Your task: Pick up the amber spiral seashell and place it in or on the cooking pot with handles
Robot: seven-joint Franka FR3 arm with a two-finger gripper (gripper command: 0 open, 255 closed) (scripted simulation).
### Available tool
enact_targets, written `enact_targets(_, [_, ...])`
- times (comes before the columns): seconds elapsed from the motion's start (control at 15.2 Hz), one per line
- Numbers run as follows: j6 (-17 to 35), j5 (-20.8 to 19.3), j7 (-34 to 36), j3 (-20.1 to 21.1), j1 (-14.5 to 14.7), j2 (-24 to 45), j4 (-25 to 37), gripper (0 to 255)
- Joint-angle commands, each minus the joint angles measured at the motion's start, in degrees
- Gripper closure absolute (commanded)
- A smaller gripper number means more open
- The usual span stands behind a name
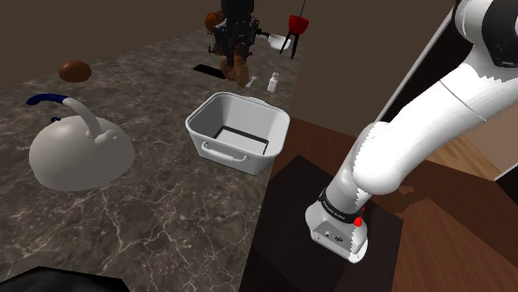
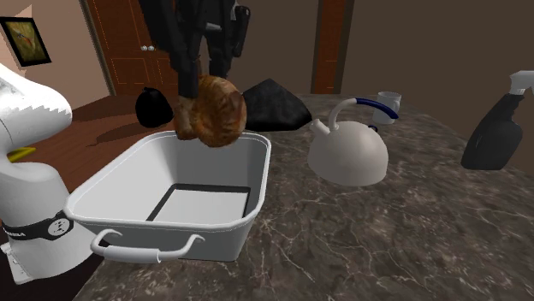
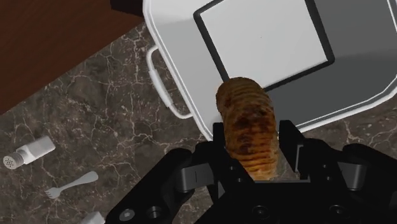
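Note:
The amber ribbed spiral seashell [image 2: 216, 111] hangs in the air, clasped between my black gripper's [image 2: 204, 96] fingers. In the wrist view the seashell [image 3: 247, 124] sits between the two fingers [image 3: 220, 147] and overlaps a corner of the pot's rim [image 3: 181, 70]. The pot is a white rectangular tub with loop handles [image 2: 171, 235], empty, near the counter's edge. In the shoulder view the gripper [image 1: 235, 51] holds the shell [image 1: 235, 65] high, beyond the pot [image 1: 234, 154].
A white kettle with a blue handle [image 1: 79, 153] [image 2: 347, 152] stands beside the pot. A brown lump [image 1: 75, 70], a salt shaker [image 3: 28, 153] and a small fork [image 3: 70, 186] lie on the dark marble counter. A dark spray bottle [image 2: 496, 128] stands at the second exterior view's right.

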Motion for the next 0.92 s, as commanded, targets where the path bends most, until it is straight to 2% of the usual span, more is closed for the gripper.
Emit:
enact_targets(0.0, [-0.7, 0.8, 1.0, 0.6, 0.7, -4.2, -3.6, 255])
enact_targets(0.2, [-2.3, 2.4, 2.9, 1.9, 2.0, -10.6, -8.4, 255])
enact_targets(0.86, [5.2, 2.6, 3.5, 2.1, 2.2, -11.3, -16.7, 255])
